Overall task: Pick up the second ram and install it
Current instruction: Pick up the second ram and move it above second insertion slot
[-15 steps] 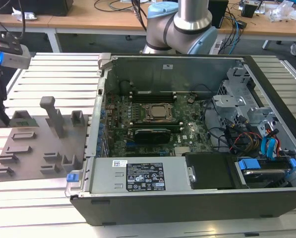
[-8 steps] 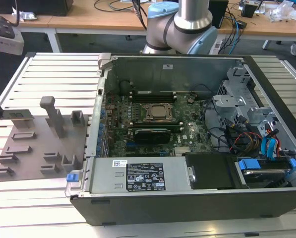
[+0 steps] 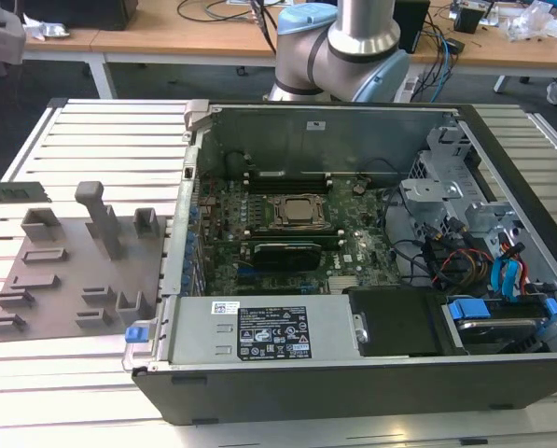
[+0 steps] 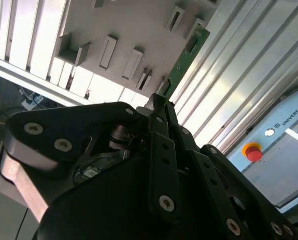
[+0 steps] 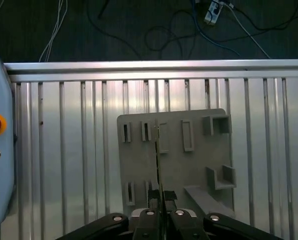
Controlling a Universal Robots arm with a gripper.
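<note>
My gripper (image 4: 161, 104) is shut on the second ram (image 4: 187, 52), a thin green stick that juts out past the fingertips. In the first wrist view the ram (image 5: 157, 155) shows edge-on as a thin line in front of the gripper (image 5: 161, 202), hanging above the grey holder tray (image 5: 198, 165). At the exterior view's far left edge the ram (image 3: 17, 191) hovers just beyond the holder tray (image 3: 63, 280), well away from the motherboard (image 3: 287, 224) inside the open computer case (image 3: 353, 383).
The tray carries several grey plastic blocks and a tall post (image 3: 96, 210). A box with a red stop button (image 4: 253, 152) lies beside the slatted metal table (image 3: 91, 131). Cables and drive bays (image 3: 483, 252) fill the case's right side.
</note>
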